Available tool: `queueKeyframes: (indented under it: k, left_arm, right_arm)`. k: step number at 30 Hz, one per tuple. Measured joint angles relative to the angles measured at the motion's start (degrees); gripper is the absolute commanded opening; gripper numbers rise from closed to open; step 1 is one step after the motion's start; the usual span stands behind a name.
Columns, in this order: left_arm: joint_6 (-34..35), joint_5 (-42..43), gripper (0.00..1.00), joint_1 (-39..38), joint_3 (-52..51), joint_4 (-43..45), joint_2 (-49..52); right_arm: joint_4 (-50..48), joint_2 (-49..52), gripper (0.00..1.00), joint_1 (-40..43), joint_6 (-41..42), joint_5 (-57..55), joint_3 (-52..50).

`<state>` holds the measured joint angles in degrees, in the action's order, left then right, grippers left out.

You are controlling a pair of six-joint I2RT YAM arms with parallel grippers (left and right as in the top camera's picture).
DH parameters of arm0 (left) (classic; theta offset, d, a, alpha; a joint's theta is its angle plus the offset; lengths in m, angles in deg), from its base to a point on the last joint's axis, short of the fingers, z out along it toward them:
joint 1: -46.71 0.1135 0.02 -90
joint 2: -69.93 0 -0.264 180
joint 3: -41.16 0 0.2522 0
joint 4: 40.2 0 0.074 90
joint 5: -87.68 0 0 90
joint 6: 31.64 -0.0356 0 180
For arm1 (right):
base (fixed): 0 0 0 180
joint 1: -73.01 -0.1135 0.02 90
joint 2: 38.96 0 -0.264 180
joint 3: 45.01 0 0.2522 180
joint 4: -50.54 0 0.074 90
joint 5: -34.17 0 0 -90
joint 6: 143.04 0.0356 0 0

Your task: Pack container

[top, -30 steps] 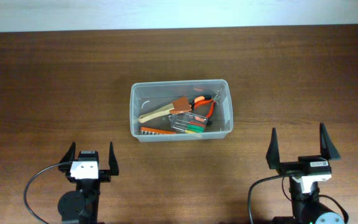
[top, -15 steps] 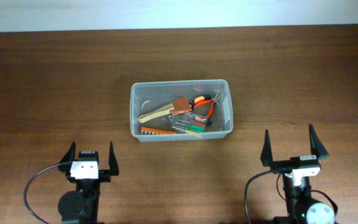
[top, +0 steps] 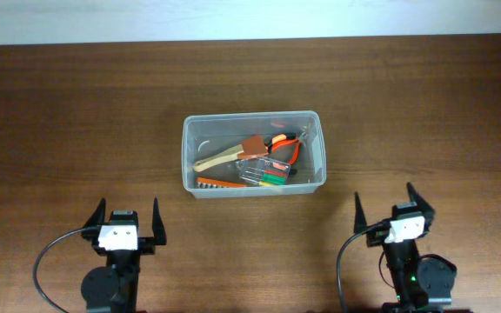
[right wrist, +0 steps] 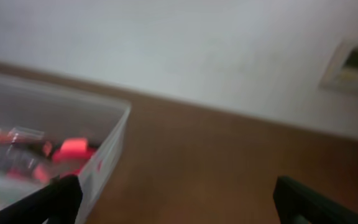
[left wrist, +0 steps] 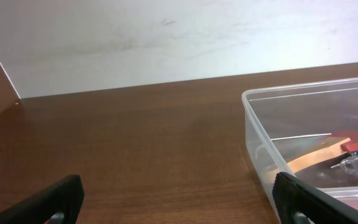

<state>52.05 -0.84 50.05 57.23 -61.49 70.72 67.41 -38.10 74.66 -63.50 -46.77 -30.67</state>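
Note:
The container (top: 250, 116), a clear rectangular bin, stands mid-table. Inside lie a wooden-handled scraper (top: 224, 156), orange-handled pliers (top: 287, 145) and a small clear case (top: 263, 175) of coloured bits. My left gripper (top: 129, 209) is open near the front edge, left of the bin and well short of it. My right gripper (top: 384, 202) is open at the front right, also apart from the bin. The left wrist view has the container's wall (left wrist: 257, 134) at right beyond the open left gripper (left wrist: 179, 200). The blurred right wrist view has the container's wall (right wrist: 107, 146) at left, past the open right gripper (right wrist: 176, 199).
Brown wooden tabletop (top: 76, 113) stretches all round the bin. A pale wall (left wrist: 166, 37) rises behind the table's far edge. A wall socket (right wrist: 356, 62) shows in the right wrist view. Black cables (top: 46, 261) loop beside both arm bases.
My right arm has drawn back toward the front edge and shifted left, its gripper still open. The left arm and the bin have not moved.

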Motion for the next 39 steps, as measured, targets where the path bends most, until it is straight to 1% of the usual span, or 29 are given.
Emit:
queueKeyframes:
  k: [8,39]
  left_arm:
    - [0.0,0.0,0.99,0.0,0.0,0.0,0.0]
    - [0.0,0.0,0.99,0.0,0.0,0.0,0.0]
  right_arm:
    - [0.1,0.0,0.99,0.0,0.0,1.6,0.0]
    - [0.0,0.0,0.99,0.0,0.0,1.6,0.0]
